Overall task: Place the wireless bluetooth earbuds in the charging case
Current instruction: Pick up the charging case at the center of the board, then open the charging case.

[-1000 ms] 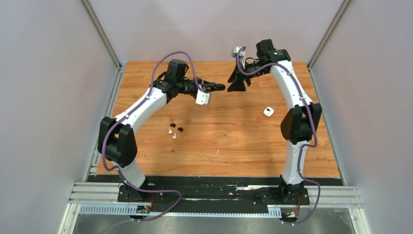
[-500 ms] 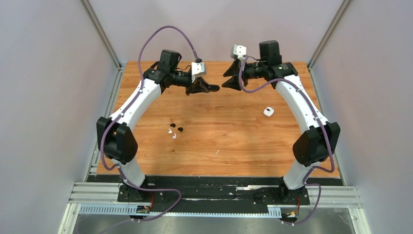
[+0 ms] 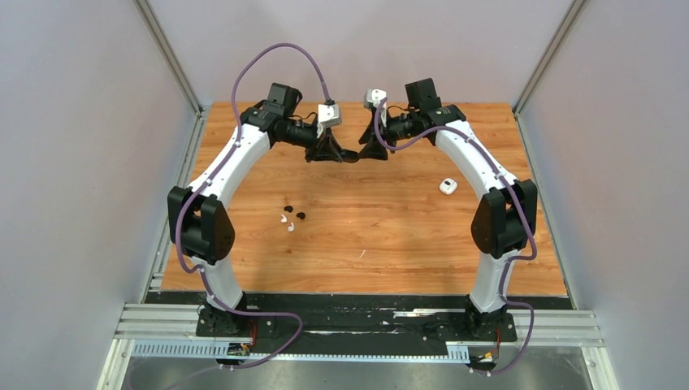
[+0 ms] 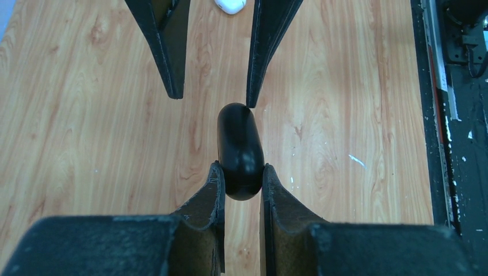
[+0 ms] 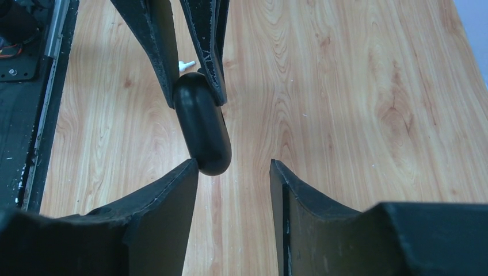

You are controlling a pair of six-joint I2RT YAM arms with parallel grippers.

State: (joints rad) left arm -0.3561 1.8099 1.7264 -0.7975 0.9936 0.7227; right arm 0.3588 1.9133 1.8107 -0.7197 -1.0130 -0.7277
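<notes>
Nearest, earbuds: two tiny black earbuds (image 3: pixel 288 209) and two tiny white stemmed earbuds (image 3: pixel 291 228) lie loose together on the orange wooden bench (image 3: pixel 406 244). They are nearer the arm bases than the glossy black pill-shaped charging case (image 4: pixel 240 150) and to its left. None is in it yet.
Spare case: a small white rounded plastic case (image 3: pixel 448 186) rests on the bench, nearer than the black case and to its right.
Left hand (image 4: pixel 240 167): clamped on one end of the black case, holding it in the air over the far part of the bench.
Right hand (image 5: pixel 233 164): fingers apart, facing the case's free end; that end sits off-centre, against or just beside one fingertip, not yet gripped.
Just changed: a second ago the two hands hung apart. Since then the right hand has closed in on the black case and the left wrist has rolled over.
Meaning: probably a two-handed step, either passing the case across or prising its lid. It looks shut, so no earbud can go in yet.
Watch: re-centre before closing, or the glossy shell may slip.
</notes>
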